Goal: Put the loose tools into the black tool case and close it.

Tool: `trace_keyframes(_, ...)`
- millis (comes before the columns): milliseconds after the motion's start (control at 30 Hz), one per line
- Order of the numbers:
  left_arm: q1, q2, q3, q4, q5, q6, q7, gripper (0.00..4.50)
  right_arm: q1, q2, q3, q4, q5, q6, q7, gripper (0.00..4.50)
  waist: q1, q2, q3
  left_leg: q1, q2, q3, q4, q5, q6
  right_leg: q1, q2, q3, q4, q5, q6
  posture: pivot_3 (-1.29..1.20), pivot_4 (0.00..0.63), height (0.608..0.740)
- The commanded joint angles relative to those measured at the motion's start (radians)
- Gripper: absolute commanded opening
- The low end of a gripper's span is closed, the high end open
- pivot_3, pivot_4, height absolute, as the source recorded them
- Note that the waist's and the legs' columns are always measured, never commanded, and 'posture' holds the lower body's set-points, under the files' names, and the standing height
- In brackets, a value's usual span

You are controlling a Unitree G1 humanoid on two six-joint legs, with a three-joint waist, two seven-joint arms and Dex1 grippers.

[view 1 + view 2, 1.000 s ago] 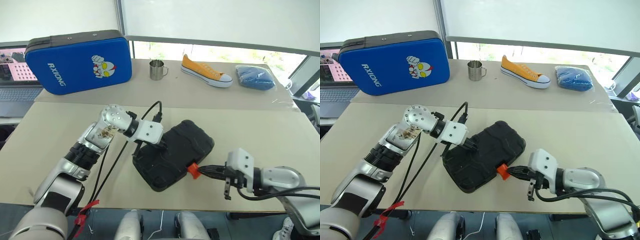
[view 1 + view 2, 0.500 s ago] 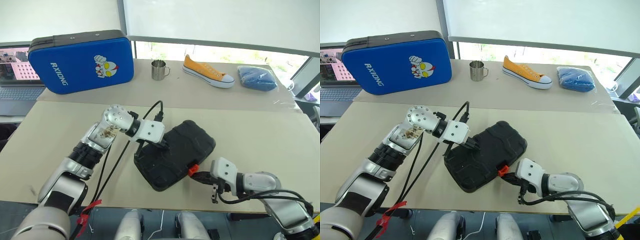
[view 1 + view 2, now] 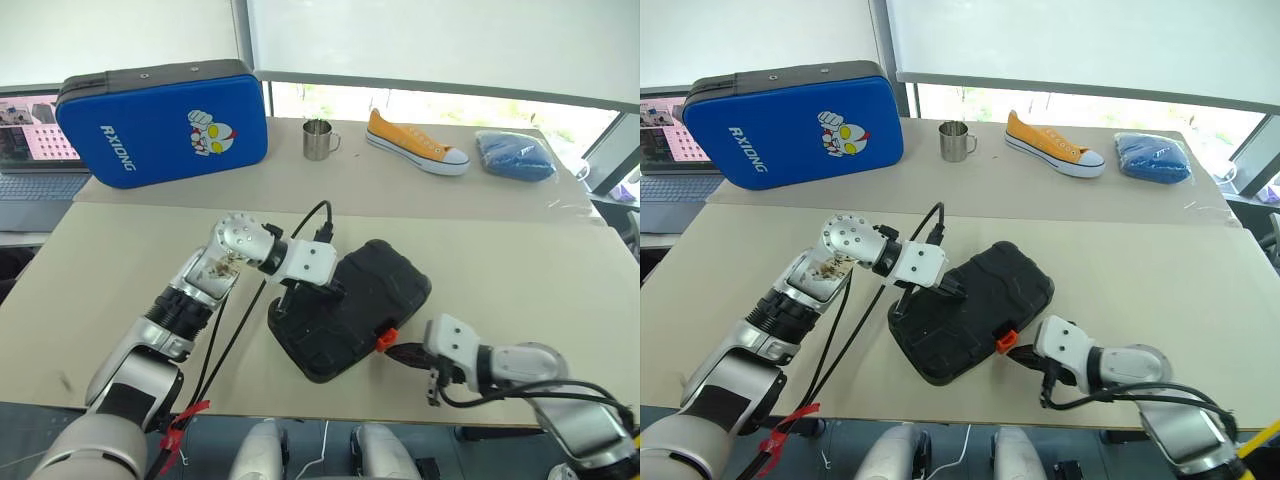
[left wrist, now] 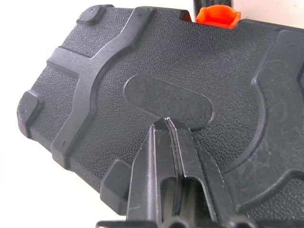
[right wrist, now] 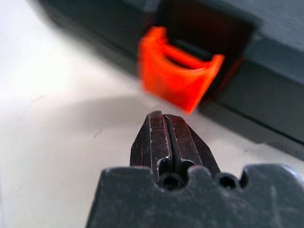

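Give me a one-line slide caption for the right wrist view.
Shut right gripper poised just short of the orange latch on the closed black tool case.

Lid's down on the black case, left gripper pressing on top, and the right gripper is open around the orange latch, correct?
Not quite: the right gripper is shut, its tips just short of the orange latch, as the right wrist view shows. The black case is closed, with the shut left gripper on its lid.

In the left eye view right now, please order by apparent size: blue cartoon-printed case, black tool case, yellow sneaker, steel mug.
1. Blue cartoon-printed case.
2. Black tool case, though nearer the camera.
3. Yellow sneaker.
4. Steel mug.
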Motion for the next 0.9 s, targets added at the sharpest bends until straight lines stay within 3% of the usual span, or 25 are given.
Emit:
trace_keyframes(33, 0.022, 0.007, -0.033, 0.011, 0.033, -0.005, -0.016, 0.02, 0.040, -0.041, -0.151, -0.114, 0.147, 0.066, 0.045, 0.00, 0.001, 0.000, 0.000, 0.000, 0.000, -0.001, 0.000, 0.000, 0.000, 0.000, 0.000, 0.000, 0.000, 0.000, 0.000, 0.00, 0.150, 0.739)
trace_keyframes(200, 0.024, 0.002, -0.035, 0.013, 0.034, -0.014, -0.011, 0.02, 0.007, -0.042, -0.219, -0.165, 0.243, 0.143, 0.011, 0.00, 0.002, 0.000, 0.000, 0.001, 0.000, -0.004, 0.000, 0.000, 0.000, 0.001, 0.000, 0.000, 0.000, 0.000, 0.000, 0.00, 0.150, 0.739)
trace_keyframes(367, 0.024, -0.007, -0.038, 0.015, 0.037, -0.021, -0.007, 0.02, -0.076, -0.023, -0.134, -0.147, 0.210, 0.165, -0.037, 0.00, 0.005, 0.000, 0.000, 0.001, 0.000, -0.004, 0.000, 0.000, 0.000, 0.000, 0.000, 0.000, 0.000, 0.000, 0.000, 0.00, 0.150, 0.739)
trace_keyframes(633, 0.015, -0.007, -0.032, 0.021, 0.040, -0.026, -0.009, 0.02, -0.053, -0.040, -0.017, -0.076, 0.089, 0.115, -0.046, 0.00, 0.008, 0.000, 0.000, 0.000, 0.000, -0.003, 0.000, 0.000, 0.000, 0.000, 0.000, 0.000, -0.001, 0.000, 0.000, 0.00, 0.150, 0.739)
trace_keyframes(800, 0.018, -0.005, -0.030, 0.021, 0.041, -0.029, -0.007, 0.02, -0.032, -0.014, -0.049, -0.078, 0.100, 0.097, -0.063, 0.00, 0.008, 0.000, 0.000, 0.000, 0.000, -0.003, 0.000, 0.000, 0.000, 0.000, 0.000, 0.000, -0.001, 0.000, 0.000, 0.00, 0.150, 0.739)
trace_keyframes(900, 0.022, -0.003, -0.028, 0.017, 0.041, -0.027, -0.005, 0.02, -0.013, 0.005, -0.150, -0.117, 0.188, 0.132, -0.074, 0.00, 0.008, 0.000, 0.000, 0.000, 0.000, -0.003, 0.000, 0.000, 0.000, 0.000, 0.000, 0.000, -0.001, 0.000, 0.000, 0.00, 0.150, 0.739)
